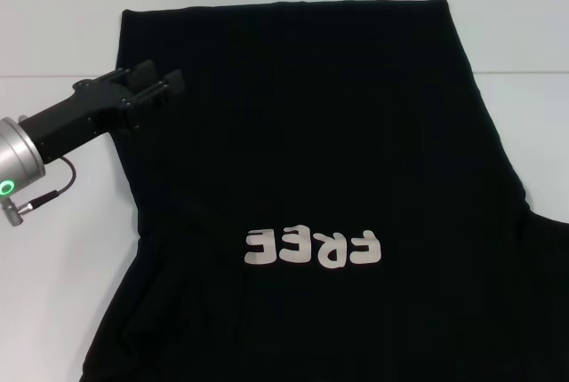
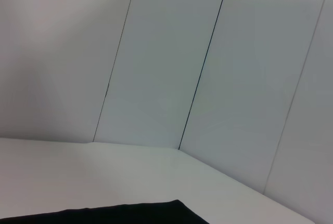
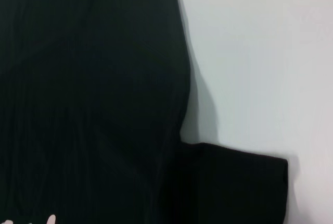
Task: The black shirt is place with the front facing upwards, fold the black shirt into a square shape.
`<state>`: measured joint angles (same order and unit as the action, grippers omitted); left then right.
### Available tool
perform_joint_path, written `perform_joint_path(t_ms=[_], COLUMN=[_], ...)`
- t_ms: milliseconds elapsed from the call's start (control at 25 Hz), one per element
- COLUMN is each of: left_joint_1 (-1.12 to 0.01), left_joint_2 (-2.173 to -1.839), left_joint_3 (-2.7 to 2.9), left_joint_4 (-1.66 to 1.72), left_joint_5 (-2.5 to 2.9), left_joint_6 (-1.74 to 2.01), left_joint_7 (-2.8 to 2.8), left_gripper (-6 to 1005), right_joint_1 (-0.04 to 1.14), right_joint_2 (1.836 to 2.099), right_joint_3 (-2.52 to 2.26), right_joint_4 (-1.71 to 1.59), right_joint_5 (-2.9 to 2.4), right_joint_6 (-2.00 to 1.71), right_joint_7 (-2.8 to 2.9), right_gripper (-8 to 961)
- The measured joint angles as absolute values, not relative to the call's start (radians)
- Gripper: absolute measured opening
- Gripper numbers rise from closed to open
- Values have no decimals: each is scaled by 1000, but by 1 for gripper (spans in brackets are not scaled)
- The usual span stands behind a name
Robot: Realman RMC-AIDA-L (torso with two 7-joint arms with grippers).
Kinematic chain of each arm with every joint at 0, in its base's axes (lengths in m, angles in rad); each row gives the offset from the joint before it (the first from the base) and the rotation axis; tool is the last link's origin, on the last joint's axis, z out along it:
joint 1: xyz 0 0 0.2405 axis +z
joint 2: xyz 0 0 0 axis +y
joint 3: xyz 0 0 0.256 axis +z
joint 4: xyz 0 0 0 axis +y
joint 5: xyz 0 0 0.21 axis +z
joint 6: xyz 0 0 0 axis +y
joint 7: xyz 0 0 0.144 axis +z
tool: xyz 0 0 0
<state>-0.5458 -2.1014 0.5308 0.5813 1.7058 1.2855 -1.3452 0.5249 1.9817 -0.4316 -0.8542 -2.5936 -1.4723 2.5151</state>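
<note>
Left arm: reached in from the left, silver wrist low.
Left gripper (image 1: pixel 160 85): fingers looked parted slightly.

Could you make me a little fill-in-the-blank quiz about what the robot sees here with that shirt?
1. The white letters on the black shirt spell ____.
2. The only hand seen in the head view is the ____ hand, at the shirt's edge.
3. The shirt lies spread on a ____ table.
4. From the head camera, the letters read ____.

Missing words: FREE; left; white; upside down
</note>
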Motion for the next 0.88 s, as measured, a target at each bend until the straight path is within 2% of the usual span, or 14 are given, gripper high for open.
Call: perform_joint_path(t_ms=[40,360,720,880], left_joint_1=[-546,-549,-551,-552], left_joint_2=[-2101,-2102,-2102,-2101], left_joint_3=[531,530,529,529], left_joint_4=[581,581,581,583], left_joint_5=[1706,1706,1698,1695], left_joint_6=[1285,1282,1276,1275], left_joint_7=[-1345,-1344,-1344,-1344], left_gripper=[531,531,530,530], right_joint_1=[525,499,373,351], right_joint_2=[1980,1966,1889,1873], right_joint_3=[-431,-410,-299,-265], right_joint_4=[-850,-844,-855,-850], right_joint_5=[-2593,-2556,-2345,-2235], right_joint_6=[-1472,-1482,-1638,-1719], right_joint_7=[2514,2501,2448,2431], right_gripper=[9,10,29,41])
